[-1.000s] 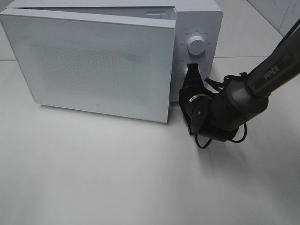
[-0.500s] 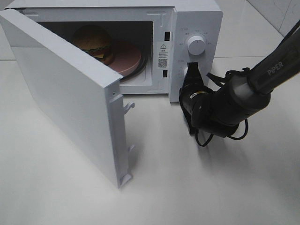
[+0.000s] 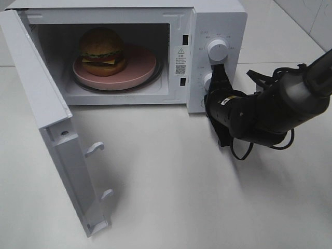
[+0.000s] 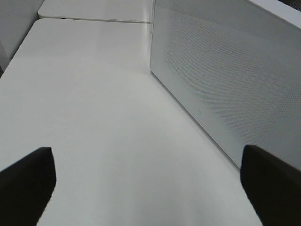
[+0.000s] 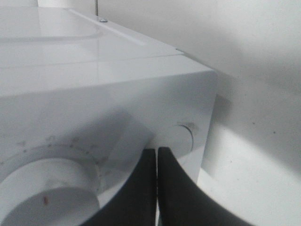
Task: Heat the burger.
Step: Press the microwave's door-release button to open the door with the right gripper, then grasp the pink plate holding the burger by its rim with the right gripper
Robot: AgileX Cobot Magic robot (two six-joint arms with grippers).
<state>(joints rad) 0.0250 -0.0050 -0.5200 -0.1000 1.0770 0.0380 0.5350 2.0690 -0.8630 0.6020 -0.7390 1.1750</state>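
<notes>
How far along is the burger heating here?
Done: the burger sits on the pink plate inside the microwave. In hand: the right gripper, shut, is at the lower knob, with the door wide open. Left: shutting the door and probably turning a knob; whether heating has already run cannot be told.

A white microwave (image 3: 220,23) stands on a white table (image 3: 171,197). Its door (image 3: 39,98) hangs wide open on the hinge side, with two latch hooks showing on its inner edge. A round pink plate (image 3: 142,65) lies inside the microwave's cavity, a warning label (image 3: 180,61) sits on the cavity's frame, and the microwave's control panel carries an upper knob (image 3: 217,48) and a lower knob (image 3: 207,81).
</notes>
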